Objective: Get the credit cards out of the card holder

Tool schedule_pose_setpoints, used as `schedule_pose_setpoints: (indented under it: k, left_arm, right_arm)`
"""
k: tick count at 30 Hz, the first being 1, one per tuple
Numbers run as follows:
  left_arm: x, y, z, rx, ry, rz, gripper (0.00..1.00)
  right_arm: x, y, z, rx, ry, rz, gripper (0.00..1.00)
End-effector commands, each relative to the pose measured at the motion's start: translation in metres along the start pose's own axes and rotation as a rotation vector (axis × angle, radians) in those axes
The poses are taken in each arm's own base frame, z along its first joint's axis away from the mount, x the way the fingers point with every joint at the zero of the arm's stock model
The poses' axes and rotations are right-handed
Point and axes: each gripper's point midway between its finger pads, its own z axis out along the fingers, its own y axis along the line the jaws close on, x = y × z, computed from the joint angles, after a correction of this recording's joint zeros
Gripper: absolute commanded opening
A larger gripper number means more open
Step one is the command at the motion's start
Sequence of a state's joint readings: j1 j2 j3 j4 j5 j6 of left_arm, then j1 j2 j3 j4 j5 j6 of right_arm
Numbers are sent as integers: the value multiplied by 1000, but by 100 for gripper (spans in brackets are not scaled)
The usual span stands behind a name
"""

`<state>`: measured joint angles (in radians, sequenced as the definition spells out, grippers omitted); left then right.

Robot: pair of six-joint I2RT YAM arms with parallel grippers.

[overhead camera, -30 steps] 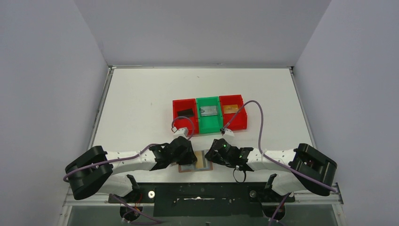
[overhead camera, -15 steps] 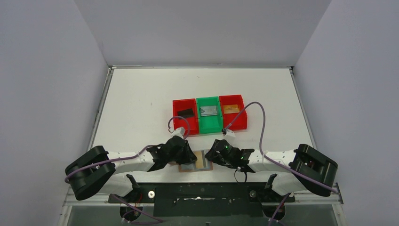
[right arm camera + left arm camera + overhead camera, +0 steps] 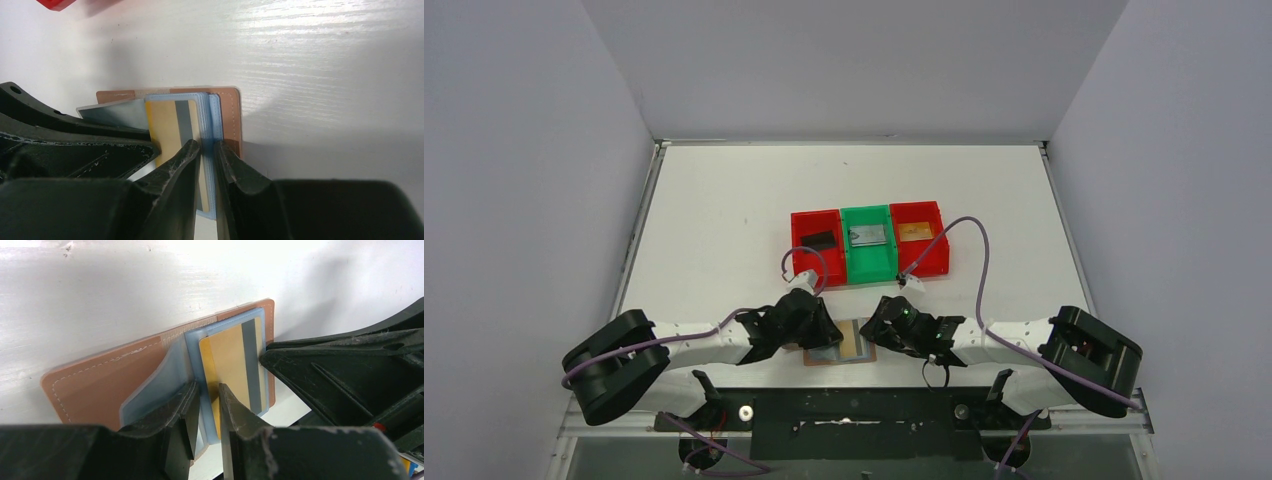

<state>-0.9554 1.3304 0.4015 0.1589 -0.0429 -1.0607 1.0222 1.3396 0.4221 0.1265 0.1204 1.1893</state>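
1. Left fingers [image 3: 177, 412]: close together, clamped on a blue leaf of the holder [image 3: 95, 385], the leaf lifted off the tan cover.
2. Right fingers [image 3: 182, 162]: also close together, with blue leaves and an edge of the gold card [image 3: 167, 127] showing in the slit. Cannot tell whether gripped or only pressed on.
3. Holder: open on the table [image 3: 724, 210], close to its near edge, between the two arms, on the near side of the bins.
4. Done, judging from the top view: black card [image 3: 820, 240] in the left red bin [image 3: 816, 214], silver card [image 3: 867, 236] in the green bin [image 3: 869, 266], tan card [image 3: 913, 232] in the right red bin [image 3: 916, 206].
5. Left to do: gold card not yet out, tucked among the blue leaves. Any cards beneath it hidden. Probably late in the task.
6. Only from the top: the bins' contents. Only from the wrists: the separate leaves, the finger gaps, all mostly covered by the wrists from above.
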Motion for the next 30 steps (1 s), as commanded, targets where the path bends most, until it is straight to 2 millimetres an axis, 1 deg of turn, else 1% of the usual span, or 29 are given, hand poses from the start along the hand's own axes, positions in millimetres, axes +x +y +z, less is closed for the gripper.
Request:
schedule_pose_setpoints:
  k: [1, 4, 6, 11, 16, 22, 24, 25, 26, 27, 30]
  left_arm:
    - [5, -2, 3, 32, 12, 19, 21]
    - [7, 0, 5, 25, 19, 8, 21]
    - [9, 1, 6, 28, 23, 1, 19]
    - [7, 2, 5, 45, 2, -14, 9]
    - [5, 6, 2, 26, -12, 1, 0]
    - [1, 10, -4, 7, -32, 12, 0]
    - [-1, 7, -6, 22, -41, 10, 0]
    - [-1, 5, -7, 33, -41, 6, 2]
    - [-2, 2, -7, 44, -41, 0, 9]
    - [-3, -1, -8, 58, -41, -5, 14]
    - [-4, -13, -9, 104, -37, -25, 23]
  right_arm:
    - [2, 0, 2, 4, 11, -16, 18]
    - [3, 0, 3, 6, 12, -15, 18]
    - [3, -1, 3, 7, 12, -10, 17]
    - [3, -3, 2, 7, 12, -6, 17]
    - [2, -3, 1, 12, 4, -5, 17]
    - [1, -5, 1, 22, 2, -7, 17]
    - [1, -5, 0, 22, 1, -6, 17]
    - [1, -5, 1, 24, 1, -5, 17]
    - [1, -5, 1, 22, 1, -5, 17]
    - [1, -4, 1, 21, 2, -6, 17]
    - [1, -3, 1, 19, 2, -6, 17]
